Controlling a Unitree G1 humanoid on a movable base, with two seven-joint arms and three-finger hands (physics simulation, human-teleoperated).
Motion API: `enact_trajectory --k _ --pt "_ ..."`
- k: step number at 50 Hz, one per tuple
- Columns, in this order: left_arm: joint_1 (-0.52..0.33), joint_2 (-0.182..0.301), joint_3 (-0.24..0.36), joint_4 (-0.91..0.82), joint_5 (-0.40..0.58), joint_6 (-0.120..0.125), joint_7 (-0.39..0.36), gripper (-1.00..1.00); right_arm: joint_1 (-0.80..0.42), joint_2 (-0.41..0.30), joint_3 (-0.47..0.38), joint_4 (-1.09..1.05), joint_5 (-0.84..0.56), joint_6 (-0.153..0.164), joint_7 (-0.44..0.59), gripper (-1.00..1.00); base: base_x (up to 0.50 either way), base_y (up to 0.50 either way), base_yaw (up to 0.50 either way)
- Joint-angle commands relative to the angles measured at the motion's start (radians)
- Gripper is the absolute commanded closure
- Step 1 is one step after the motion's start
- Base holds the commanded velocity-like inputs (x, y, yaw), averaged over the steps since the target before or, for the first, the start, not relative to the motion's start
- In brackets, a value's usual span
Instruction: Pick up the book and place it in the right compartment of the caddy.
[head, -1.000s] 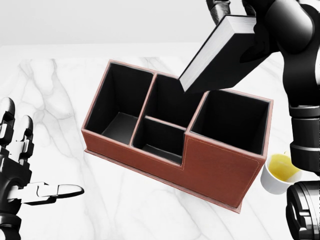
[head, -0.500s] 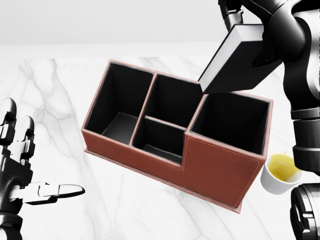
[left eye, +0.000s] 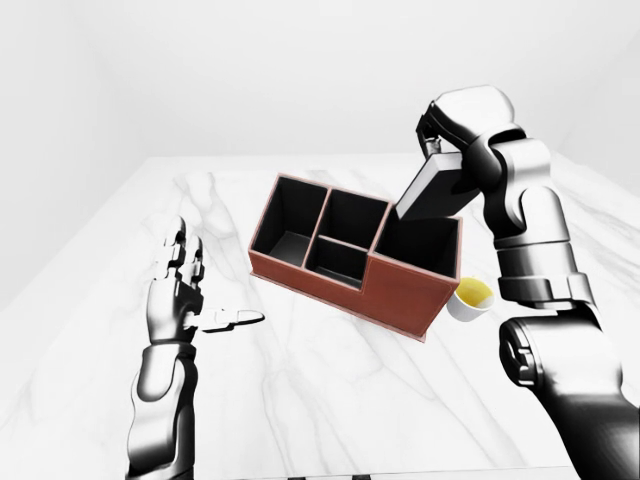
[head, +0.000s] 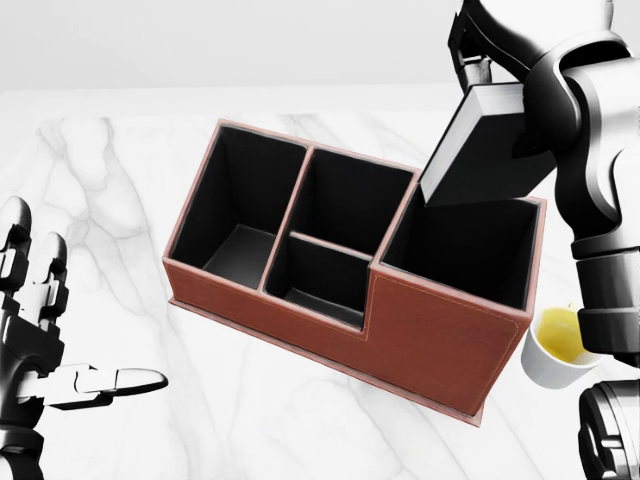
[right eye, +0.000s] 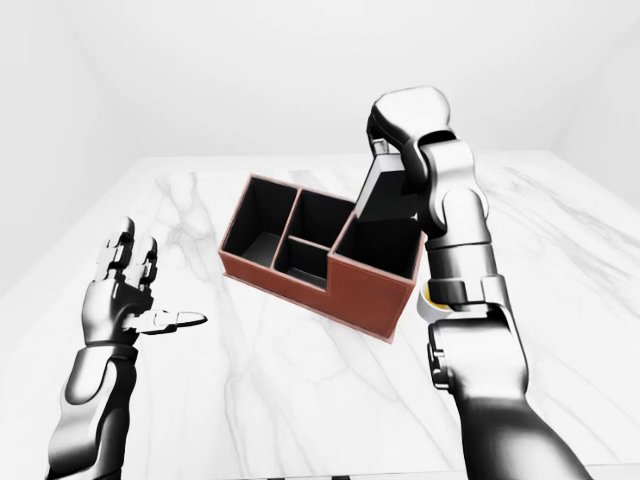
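Currently the right hand (head: 500, 45) has its fingers clamped on the top end of the book (head: 480, 150), which hangs tilted, lower corner over the right compartment (head: 465, 245) of the caddy (head: 400, 325) and just at that compartment's upper rim in the head view; can't tell if the corner is inside the opening or only above it. Book is dark, cover side facing the camera. Caddy is a red-brown box with black interior, sitting diagonally near the middle of the white marble tabletop (head: 120, 180); it has a long left compartment, two smaller middle ones and the taller right one. A small white cup (head: 555, 350) with yellow contents stands just beside the caddy's right end, toward the tabletop's right edge, partly behind the right forearm. Left hand (head: 35, 330) hovers over the left side of the tabletop, well apart from the caddy, fingers spread, holding nothing.
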Motion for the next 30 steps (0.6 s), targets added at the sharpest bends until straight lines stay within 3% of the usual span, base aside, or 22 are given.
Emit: enact_trajectory --k 1,30 --pt "0.001 0.000 0.002 0.005 0.000 -0.004 -0.001 -1.00 0.018 0.003 -0.003 0.013 -0.038 0.000 -0.044 1.00 0.00 0.00 0.00" --pt "0.005 0.002 0.007 0.021 -0.009 -0.020 -0.004 -1.00 0.058 0.048 0.017 0.031 -0.078 0.000 -0.059 1.00 0.00 0.00 0.00"
